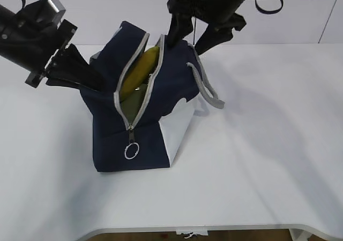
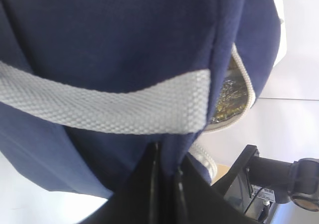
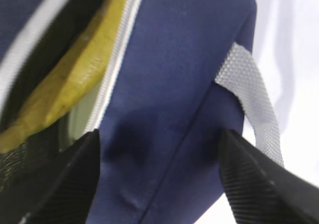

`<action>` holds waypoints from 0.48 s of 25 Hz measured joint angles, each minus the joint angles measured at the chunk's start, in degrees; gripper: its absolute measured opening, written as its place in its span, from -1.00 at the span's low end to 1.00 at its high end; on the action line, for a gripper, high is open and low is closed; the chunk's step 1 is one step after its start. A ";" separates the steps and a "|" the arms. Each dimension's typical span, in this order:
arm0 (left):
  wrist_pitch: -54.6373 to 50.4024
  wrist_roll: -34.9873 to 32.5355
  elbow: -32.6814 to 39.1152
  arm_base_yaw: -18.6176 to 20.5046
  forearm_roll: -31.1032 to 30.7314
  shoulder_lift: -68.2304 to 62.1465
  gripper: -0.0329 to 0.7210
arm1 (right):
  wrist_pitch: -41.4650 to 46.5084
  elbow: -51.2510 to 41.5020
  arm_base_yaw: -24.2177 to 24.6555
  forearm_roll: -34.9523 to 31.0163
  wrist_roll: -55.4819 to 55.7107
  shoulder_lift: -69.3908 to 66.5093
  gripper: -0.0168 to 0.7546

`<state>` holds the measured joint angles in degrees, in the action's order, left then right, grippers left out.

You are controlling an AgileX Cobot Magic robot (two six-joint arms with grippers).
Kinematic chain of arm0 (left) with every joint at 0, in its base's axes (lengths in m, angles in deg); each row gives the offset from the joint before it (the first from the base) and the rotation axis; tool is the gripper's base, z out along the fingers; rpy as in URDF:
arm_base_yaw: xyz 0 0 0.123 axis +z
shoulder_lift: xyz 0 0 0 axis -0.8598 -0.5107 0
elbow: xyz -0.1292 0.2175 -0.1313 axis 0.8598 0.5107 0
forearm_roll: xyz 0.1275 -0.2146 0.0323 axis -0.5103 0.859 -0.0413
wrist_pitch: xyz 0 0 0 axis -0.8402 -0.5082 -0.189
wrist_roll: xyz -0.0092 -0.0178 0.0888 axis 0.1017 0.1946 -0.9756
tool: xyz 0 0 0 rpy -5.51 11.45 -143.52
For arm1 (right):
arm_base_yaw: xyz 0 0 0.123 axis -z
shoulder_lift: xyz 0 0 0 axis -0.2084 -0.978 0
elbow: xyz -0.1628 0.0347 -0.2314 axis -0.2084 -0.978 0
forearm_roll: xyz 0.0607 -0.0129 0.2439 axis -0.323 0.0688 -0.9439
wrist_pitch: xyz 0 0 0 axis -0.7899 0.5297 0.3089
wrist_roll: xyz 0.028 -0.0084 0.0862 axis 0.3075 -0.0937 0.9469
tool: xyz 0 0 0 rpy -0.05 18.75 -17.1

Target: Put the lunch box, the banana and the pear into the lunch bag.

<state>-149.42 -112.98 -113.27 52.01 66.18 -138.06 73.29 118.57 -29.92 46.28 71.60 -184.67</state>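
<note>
Standing on the desk (image 1: 257, 160), the lunch bag (image 1: 112, 139) gapes unzipped, the banana (image 1: 140, 69) inside. The left gripper (image 2: 167, 176) has its jaws together, pinching bag fabric; the right gripper (image 3: 159, 179) spreads its jaws apart astride the bag's side. Only the left wrist view shows the silvery lining (image 2: 232, 97).

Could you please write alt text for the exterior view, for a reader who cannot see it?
A navy-blue lunch bag stands unzipped on a white table, with a yellow banana showing through its opening. The left gripper presses the bag's left side, and the right gripper hangs open over its far end.
</note>
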 joint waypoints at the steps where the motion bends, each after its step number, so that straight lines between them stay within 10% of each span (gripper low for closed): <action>1: 0.00 0.00 0.00 0.00 0.00 0.00 -0.92 | 0.00 0.00 0.00 -0.25 0.09 -1.07 0.53; 7: 0.00 0.09 0.00 0.00 -0.11 0.00 -0.92 | 0.00 0.00 0.00 -0.37 0.65 -2.83 0.50; 12: 0.00 0.09 0.00 0.00 -0.01 0.00 -0.92 | 0.00 0.00 0.00 -0.37 0.65 -3.27 -0.01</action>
<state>-149.42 -112.89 -113.27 52.01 66.16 -138.06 73.29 118.57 -29.92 45.90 72.25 -187.95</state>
